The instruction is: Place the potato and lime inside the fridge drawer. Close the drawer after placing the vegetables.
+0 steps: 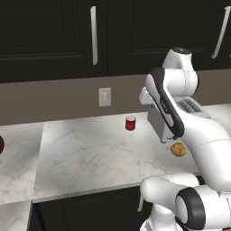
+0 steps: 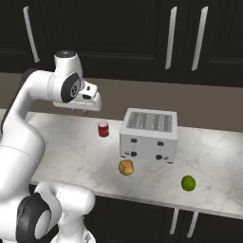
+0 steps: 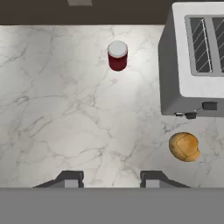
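My fingers [image 3: 108,178] hang high and hold nothing, so I can look down at the lumpy orange-tan potato [image 3: 184,146] on the white marble surface [image 3: 65,113].

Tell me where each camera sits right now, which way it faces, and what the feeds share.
Left base view: behind the arm on its left, facing the counter and dark cabinets; the arm rises at lower right, beside the potato.
Right base view: behind on the right, facing the toaster, lime and red can; the arm rises at lower left.
Hand view: on the hand, looking straight down at the counter; the pincer tips show at the bottom.
Shared: potato, can and toaster appear in all three.
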